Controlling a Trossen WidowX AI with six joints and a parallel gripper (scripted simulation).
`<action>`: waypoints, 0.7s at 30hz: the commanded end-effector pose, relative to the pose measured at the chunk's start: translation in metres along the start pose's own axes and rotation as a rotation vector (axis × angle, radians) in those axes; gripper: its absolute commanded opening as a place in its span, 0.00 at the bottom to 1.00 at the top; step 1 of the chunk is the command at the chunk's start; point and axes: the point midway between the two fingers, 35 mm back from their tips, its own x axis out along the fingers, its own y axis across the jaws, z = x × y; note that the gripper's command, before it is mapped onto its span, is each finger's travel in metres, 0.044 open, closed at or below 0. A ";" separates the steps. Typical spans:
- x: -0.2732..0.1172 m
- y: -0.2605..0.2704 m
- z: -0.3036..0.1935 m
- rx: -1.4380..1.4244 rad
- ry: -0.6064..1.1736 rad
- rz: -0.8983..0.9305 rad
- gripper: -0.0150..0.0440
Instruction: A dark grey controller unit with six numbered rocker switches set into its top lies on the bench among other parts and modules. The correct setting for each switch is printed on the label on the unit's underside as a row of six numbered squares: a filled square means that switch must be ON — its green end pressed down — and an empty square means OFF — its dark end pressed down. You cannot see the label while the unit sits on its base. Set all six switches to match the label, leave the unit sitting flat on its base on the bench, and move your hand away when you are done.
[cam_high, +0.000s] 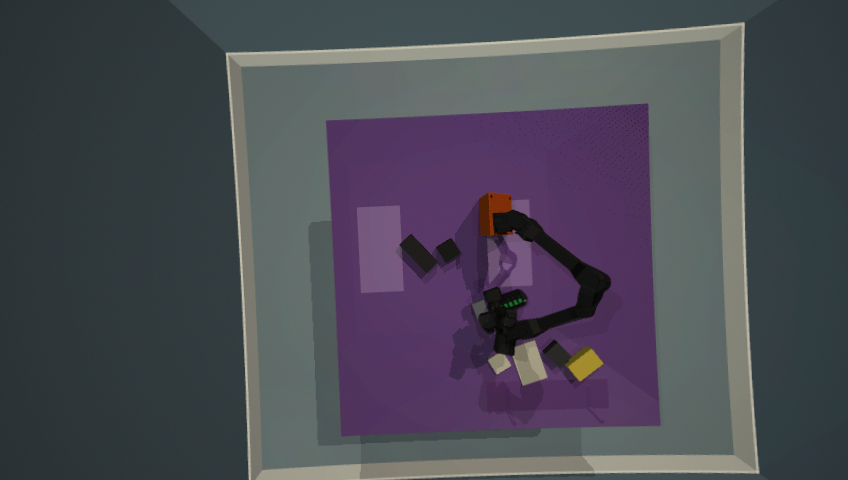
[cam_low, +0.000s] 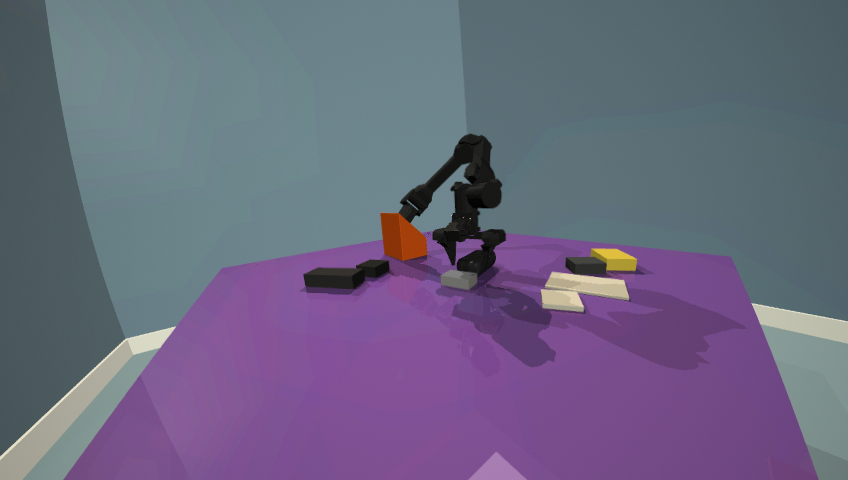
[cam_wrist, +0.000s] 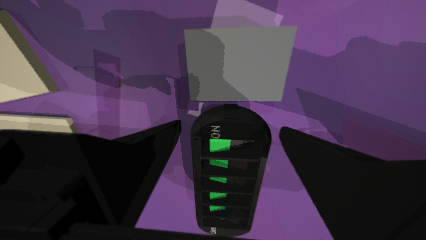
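Observation:
The dark grey controller unit (cam_high: 519, 292) (cam_low: 476, 262) (cam_wrist: 230, 116) has its switch side facing the wrist camera. In the wrist view, green faces show along the left of several rockers, broadest beside the ON print; the rocker at the far end from it shows only a faint trace of green. I cannot tell exactly which ends are pressed or whether the base is flat on the bench. The underside label is hidden. My gripper (cam_high: 499, 315) (cam_low: 468, 256) (cam_wrist: 229, 128) is open, with one finger on each side of the unit and a visible gap at both sides.
A grey block (cam_high: 478, 308) (cam_low: 458, 279) (cam_wrist: 240, 65) lies just beyond the unit's ON-print end. Cream plates (cam_high: 529, 364) (cam_high: 499, 363), a dark block (cam_high: 557, 353) and a yellow block (cam_high: 585, 364) lie nearby. Two black blocks (cam_high: 418, 253) (cam_high: 448, 251) and the orange wedge (cam_low: 401, 237) stand farther off.

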 end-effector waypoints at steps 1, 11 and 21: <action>0.000 0.000 0.000 0.000 0.000 0.000 1.00; -0.040 0.000 -0.060 0.001 0.001 -0.001 1.00; -0.040 0.000 -0.060 0.001 0.001 -0.001 1.00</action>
